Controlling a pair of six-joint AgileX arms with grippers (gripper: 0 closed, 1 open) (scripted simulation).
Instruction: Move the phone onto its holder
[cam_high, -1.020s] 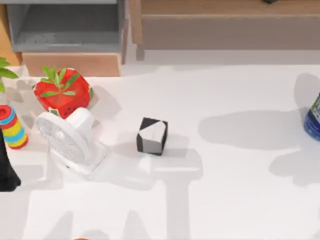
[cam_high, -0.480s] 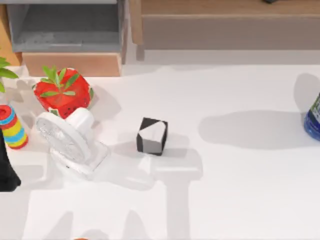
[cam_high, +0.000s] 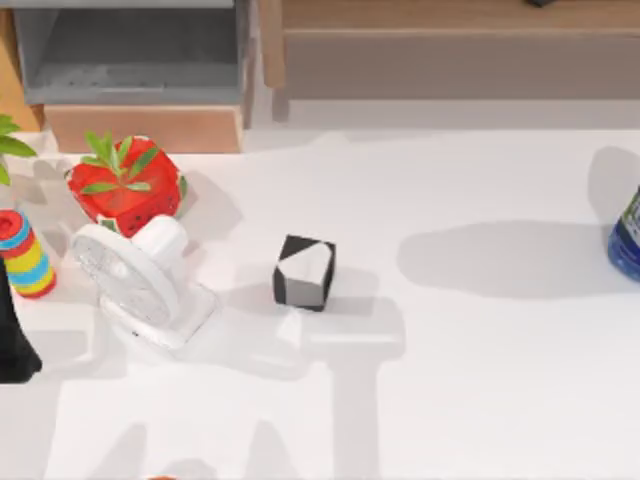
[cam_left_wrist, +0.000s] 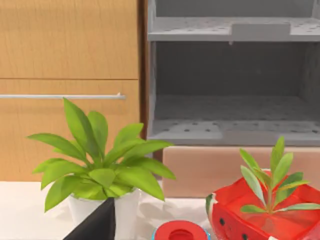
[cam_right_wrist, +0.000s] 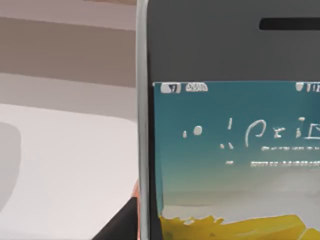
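The phone (cam_right_wrist: 235, 150) looms very close in the right wrist view, upright, with a black front, pale rim and a lit screen in teal and yellow. A dark part of my right gripper (cam_right_wrist: 122, 225) shows beside the phone's lower edge; the grip itself is hidden. The holder (cam_high: 303, 272), a small black-and-white block, stands near the middle of the white table (cam_high: 480, 380). My left gripper (cam_high: 14, 345) is parked at the table's far left edge, seen as a black wedge (cam_left_wrist: 95, 225) in the left wrist view.
A white fan (cam_high: 135, 280) stands left of the holder, with a watermelon planter (cam_high: 125, 190) behind it and a stack of coloured rings (cam_high: 25, 255) at the far left. A blue bottle (cam_high: 625, 240) sits at the right edge. A potted plant (cam_left_wrist: 100, 165) and shelves (cam_left_wrist: 230, 90) lie at the back left.
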